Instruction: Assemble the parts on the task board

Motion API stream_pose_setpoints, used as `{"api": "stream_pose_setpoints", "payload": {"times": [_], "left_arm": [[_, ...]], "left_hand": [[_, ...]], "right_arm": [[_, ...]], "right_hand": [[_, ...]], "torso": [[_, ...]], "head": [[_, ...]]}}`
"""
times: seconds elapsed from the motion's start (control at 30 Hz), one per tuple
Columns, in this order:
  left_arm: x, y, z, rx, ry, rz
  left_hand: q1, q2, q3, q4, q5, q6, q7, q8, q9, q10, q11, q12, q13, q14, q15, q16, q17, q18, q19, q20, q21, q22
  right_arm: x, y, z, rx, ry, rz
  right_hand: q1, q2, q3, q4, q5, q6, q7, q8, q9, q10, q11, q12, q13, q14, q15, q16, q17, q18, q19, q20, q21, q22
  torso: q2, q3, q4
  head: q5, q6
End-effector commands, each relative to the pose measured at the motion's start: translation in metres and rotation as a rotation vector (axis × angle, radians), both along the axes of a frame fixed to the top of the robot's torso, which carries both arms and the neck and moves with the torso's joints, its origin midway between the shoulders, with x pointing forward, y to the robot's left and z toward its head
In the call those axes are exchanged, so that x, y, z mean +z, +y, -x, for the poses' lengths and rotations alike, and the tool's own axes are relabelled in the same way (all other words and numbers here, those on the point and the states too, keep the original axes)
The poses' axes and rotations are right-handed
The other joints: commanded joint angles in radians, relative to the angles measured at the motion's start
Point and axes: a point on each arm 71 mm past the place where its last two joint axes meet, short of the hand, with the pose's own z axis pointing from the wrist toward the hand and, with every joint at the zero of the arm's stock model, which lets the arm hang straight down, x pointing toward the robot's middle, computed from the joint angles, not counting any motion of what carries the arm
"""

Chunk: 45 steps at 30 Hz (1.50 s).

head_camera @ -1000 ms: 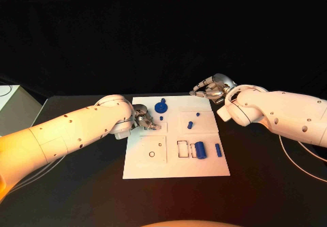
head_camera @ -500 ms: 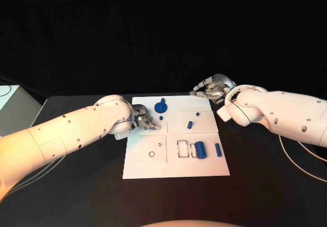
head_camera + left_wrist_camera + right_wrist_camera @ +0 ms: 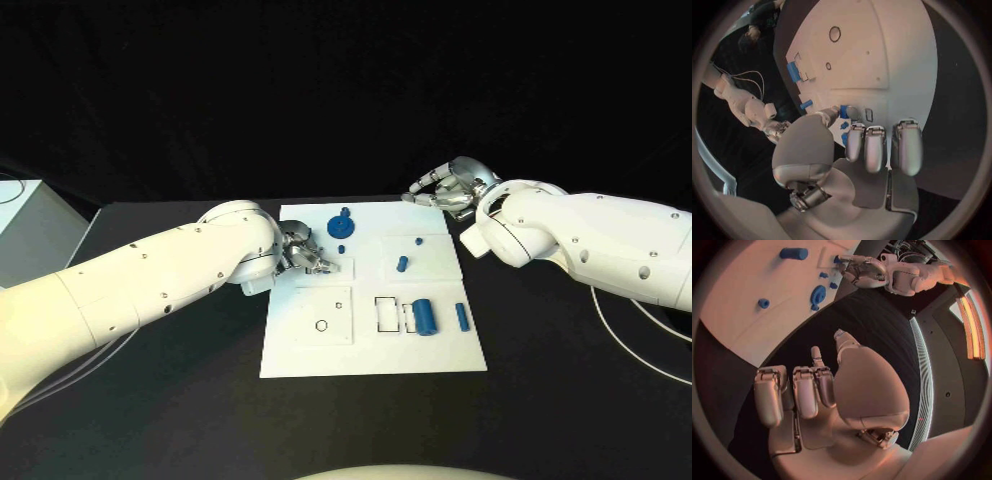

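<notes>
White board: the board (image 3: 372, 350) lies mid-table, long side running away from the robot; outlined recesses show on its near half.
Blue parts: a gear (image 3: 342, 226) stands near the far left corner; two small pegs (image 3: 402, 265) lie right of centre; a cylinder (image 3: 424, 317) and a slim bar (image 3: 462, 317) lie beside the rectangular recess on the near right.
Left hand: the left hand (image 3: 302, 252) sits over the board's left edge, just near of the gear. Its wrist view shows thumb and fingers drawn together over a small blue piece (image 3: 844, 112); whether the piece is pinched or merely lies under the fingertips cannot be told.
Right hand: the right hand (image 3: 449, 189) hovers off the board's far right corner, touching no part. Its fingers (image 3: 806, 390) are curled inward with nothing between them.
Step in hand: judged to be the left hand seating or picking a small part near the gear; most parts lie loose, so the task appears to be at an early stage.
Next move: calls for a firm pinch, then alignment over the matching recess before pressing down.
View difference: the left wrist view discloses the blue piece at the fingertips, which the arm hides in the head view. The right wrist view shows the empty palm, and the left hand (image 3: 859, 271) across the board.
</notes>
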Motion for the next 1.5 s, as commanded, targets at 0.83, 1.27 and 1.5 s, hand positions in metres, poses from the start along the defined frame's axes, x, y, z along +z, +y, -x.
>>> {"api": "stream_pose_setpoints", "payload": {"times": [0.83,1.27,1.5], "left_arm": [[0.004,0.001,0.004,0.0,0.02,0.031],[0.015,0.005,0.007,-0.012,0.019,0.048],[0.015,0.01,0.007,-0.012,0.026,0.04]], "left_hand": [[-0.012,-0.028,-0.051,0.02,-0.004,0.006,0.005,-0.01,0.008,-0.005,0.002,-0.008,0.057,0.106,-0.002,0.004,0.263,-0.018,0.003,-0.003,-0.005,0.016],[-0.041,-0.038,-0.114,0.022,-0.004,0.002,0.007,-0.02,0.016,-0.01,0.004,-0.013,0.052,0.105,-0.001,0.003,0.262,-0.018,0.001,-0.002,-0.007,0.014],[-0.032,-0.021,-0.121,0.019,-0.004,-0.001,0.007,-0.025,0.019,-0.012,0.004,-0.015,0.049,0.105,-0.001,0.002,0.26,-0.017,0.0,-0.002,-0.008,0.012]], "right_arm": [[-0.002,0.001,0.0,0.014,0.007,0.005],[-0.003,0.0,0.0,0.012,0.007,0.005],[-0.003,-0.001,0.0,0.01,0.007,0.006]], "right_hand": [[-0.009,-0.002,0.005,0.001,-0.001,-0.005,0.001,0.006,0.001,0.049,0.001,-0.003,0.216,0.077,0.002,-0.003,0.147,-0.001,0.089,0.006,-0.006,0.217],[-0.009,-0.002,0.005,0.001,-0.001,-0.005,0.001,0.006,0.001,0.049,0.001,-0.003,0.216,0.077,0.002,-0.003,0.147,-0.001,0.089,0.006,-0.006,0.217],[-0.009,-0.002,0.005,0.001,-0.001,-0.005,0.001,0.006,0.001,0.049,0.001,-0.003,0.216,0.077,0.002,-0.003,0.147,-0.001,0.089,0.006,-0.006,0.217]], "torso": [[-0.001,-0.0003,0.0005],[0.0,-0.0004,0.0003],[0.0,0.0001,0.0001]], "head": [[0.001,0.0],[0.002,0.003],[0.001,0.003]]}}
